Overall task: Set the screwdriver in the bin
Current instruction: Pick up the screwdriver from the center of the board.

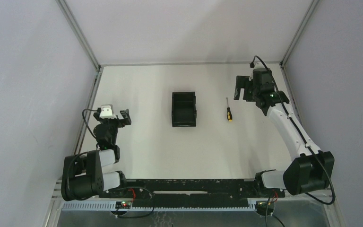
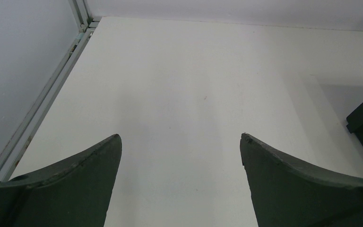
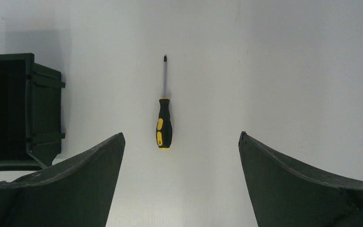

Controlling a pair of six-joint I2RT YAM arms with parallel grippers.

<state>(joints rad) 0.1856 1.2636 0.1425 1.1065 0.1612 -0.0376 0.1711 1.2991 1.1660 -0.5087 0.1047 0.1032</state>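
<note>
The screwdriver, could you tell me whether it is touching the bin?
Apart: the top external view shows bare table between the screwdriver and the bin.

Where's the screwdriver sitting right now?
The screwdriver lies flat on the table, right of centre in the top view, between the bin and the open right pincer, touching neither; its handle points toward the near edge.

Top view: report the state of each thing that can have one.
bin: upright, open top facing up.
screwdriver: lying flat on the table, ungripped, outside the bin.
left gripper: open, empty.
right gripper: open, empty.
</note>
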